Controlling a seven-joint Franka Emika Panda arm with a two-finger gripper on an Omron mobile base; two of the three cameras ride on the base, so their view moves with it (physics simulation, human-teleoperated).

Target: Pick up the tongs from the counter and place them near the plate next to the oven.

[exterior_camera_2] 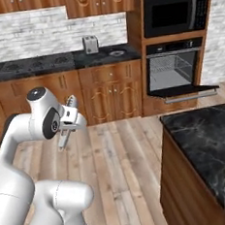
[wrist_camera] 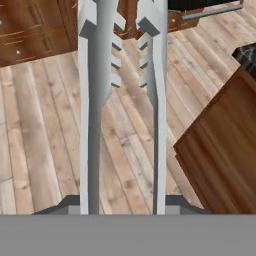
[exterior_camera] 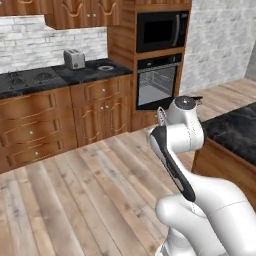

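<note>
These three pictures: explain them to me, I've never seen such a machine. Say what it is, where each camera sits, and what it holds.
It is a white robot arm on a driving base in a rendered kitchen. Two cameras ride behind the arm, one to its left, one to its right, looking forward. The third sits on the hand, looking along the end effector, which grips the silver tongs over the wooden floor. Far off, the black counter carries a toaster and a plate, beside the oven, whose door hangs open. A second dark counter stands nearer.
</note>
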